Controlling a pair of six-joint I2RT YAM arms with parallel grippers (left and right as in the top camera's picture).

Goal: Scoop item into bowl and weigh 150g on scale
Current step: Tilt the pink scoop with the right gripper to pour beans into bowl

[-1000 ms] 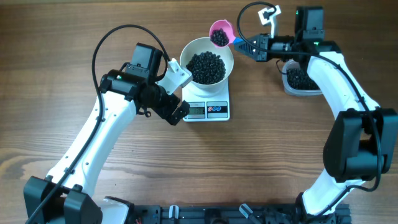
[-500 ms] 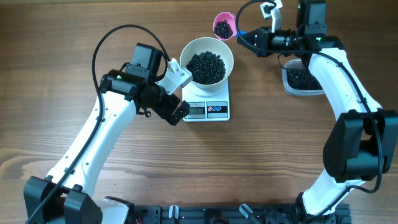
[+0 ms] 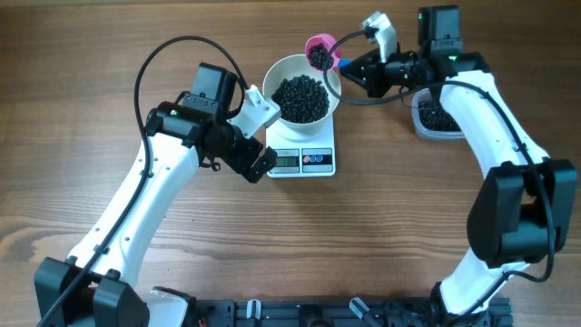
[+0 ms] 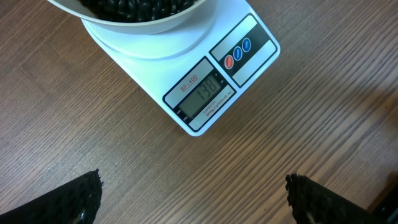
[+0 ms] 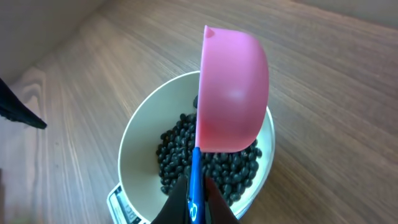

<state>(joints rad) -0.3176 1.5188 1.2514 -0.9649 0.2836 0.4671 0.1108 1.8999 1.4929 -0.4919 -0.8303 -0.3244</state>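
The right gripper (image 5: 193, 208), clenched on the handle of the pink scoop (image 5: 233, 93), holds it tilted over the rim of the bowl (image 3: 270, 84) of beans (image 3: 301, 98) on the scale (image 4: 217, 81), whose display seems just short of target. Too sharp a tilt could dump the whole load and overshoot, or bounce beans off the rim; the left gripper (image 4: 193, 202) hangs released beside the scale

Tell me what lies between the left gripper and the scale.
Only bare wooden table. The left wrist view shows plain wood from the left gripper up to the scale.
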